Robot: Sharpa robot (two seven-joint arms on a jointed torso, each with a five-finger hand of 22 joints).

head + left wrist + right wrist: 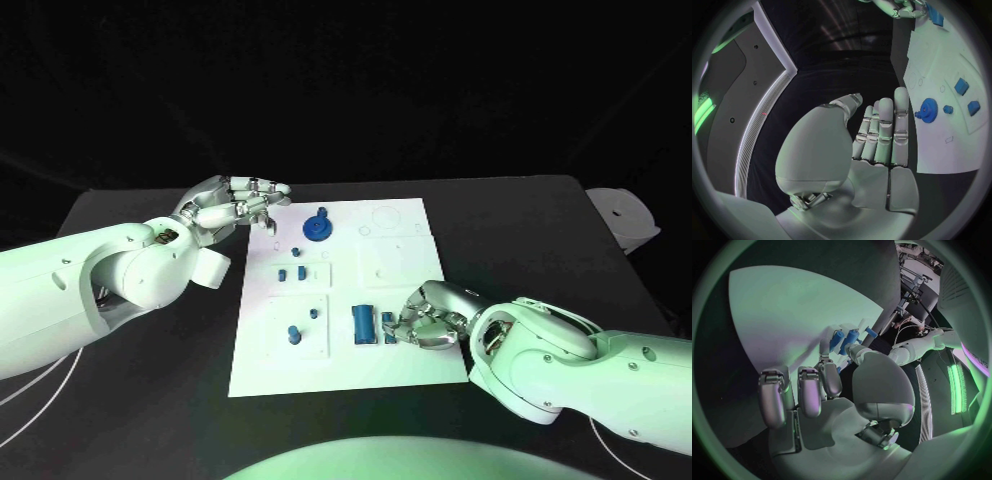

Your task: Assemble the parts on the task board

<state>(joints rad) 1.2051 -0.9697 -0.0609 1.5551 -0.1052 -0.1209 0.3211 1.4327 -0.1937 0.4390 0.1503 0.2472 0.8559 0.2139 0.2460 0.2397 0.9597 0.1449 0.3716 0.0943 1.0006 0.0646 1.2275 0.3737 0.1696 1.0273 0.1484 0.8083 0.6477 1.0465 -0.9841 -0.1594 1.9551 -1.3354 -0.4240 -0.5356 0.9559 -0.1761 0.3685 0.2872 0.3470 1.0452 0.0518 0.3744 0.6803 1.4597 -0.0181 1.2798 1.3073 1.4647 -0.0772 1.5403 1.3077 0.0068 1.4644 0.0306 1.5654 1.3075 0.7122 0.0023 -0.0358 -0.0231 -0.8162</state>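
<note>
- Left arm reaches in over the worktop; left hand hovers just off the far left corner of the board, fingers loosely apart, holding nothing. In its wrist view the left hand's fingers lie straight, side by side.
- Right arm comes in low from the near right; right hand hovers over the board's near right part, fingertips at a blue cylinder. Thumb and a finger close on a small blue part; other fingers curled.
- Gear, blue, stands at the board's far left, near the left hand.
- Small blue pieces in the middle left recess; two more pegs near left.
- No legible writing on the board.
</note>
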